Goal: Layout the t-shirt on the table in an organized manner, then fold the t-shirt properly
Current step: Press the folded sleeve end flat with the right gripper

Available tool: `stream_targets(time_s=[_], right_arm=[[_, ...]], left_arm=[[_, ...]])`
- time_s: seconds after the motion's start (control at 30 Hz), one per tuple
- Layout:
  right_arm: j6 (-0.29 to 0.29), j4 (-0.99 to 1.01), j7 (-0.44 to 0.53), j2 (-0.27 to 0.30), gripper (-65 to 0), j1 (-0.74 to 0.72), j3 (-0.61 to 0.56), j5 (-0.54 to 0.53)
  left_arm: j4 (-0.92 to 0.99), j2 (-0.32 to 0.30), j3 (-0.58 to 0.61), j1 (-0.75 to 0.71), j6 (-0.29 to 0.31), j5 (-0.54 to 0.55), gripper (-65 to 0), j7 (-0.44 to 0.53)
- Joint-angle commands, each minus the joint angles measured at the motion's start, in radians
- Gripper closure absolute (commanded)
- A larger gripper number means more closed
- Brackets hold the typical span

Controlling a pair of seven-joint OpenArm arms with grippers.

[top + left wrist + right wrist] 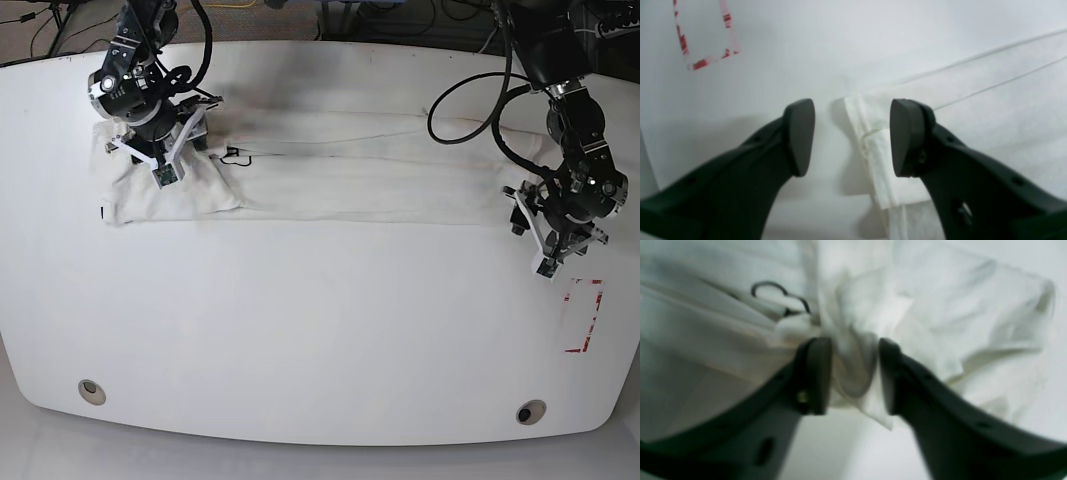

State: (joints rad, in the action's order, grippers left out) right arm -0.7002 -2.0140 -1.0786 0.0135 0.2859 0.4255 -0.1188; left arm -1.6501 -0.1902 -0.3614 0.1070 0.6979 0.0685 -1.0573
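Robotics lab setting: two cabled arms (560,110) are operating over a white table (320,330) bearing a taped rectangle (583,316) and grommet holes (91,390).

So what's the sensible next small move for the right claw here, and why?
Probably lift the right claw straight up off the t-shirt. Its jaws stand apart around a bunched fold of cloth, so whether it grips is unclear. The shirt lies in a long band on the table, and the left claw hangs open over its other end.
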Motion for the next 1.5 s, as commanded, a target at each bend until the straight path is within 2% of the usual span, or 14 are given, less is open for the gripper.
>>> stream_targets(time_s=[0.0,0.13,0.27,0.73,0.9,1.1,1.47], right_arm=[[0.002,-0.021,0.019,0.007,-36.3,-0.009,0.013,-0.046],[0.002,-0.021,0.019,0.015,-36.8,-0.029,0.06,-0.147],[0.002,-0.011,0.018,0.033,-36.9,-0.07,0.095,-0.193],[0.002,0.143,0.019,0.038,-36.8,-0.146,0.1,-0.189],[0.002,0.217,0.036,0.075,-36.5,-0.152,0.102,-0.187],[0.002,0.244,0.159,0.119,-36.3,-0.146,0.14,-0.169],[0.002,0.184,0.166,0.164,-36.3,-0.165,0.175,-0.078]], left_arm=[[-0.014,-0.009,-0.001,0.02,0.0,0.011,-33.2,0.018],[-0.014,-0.009,-0.001,0.02,0.0,0.011,-33.2,0.018],[-0.014,-0.007,-0.001,0.02,0.0,0.011,-33.2,0.018],[-0.014,-0.009,-0.001,0.02,0.0,0.011,-33.2,0.018],[-0.017,-0.009,-0.001,0.02,0.0,0.012,-33.2,0.018],[-0.017,-0.004,-0.001,0.02,0.0,0.012,-33.2,0.018],[-0.017,-0.002,-0.001,0.018,0.0,0.012,-33.2,0.018]])
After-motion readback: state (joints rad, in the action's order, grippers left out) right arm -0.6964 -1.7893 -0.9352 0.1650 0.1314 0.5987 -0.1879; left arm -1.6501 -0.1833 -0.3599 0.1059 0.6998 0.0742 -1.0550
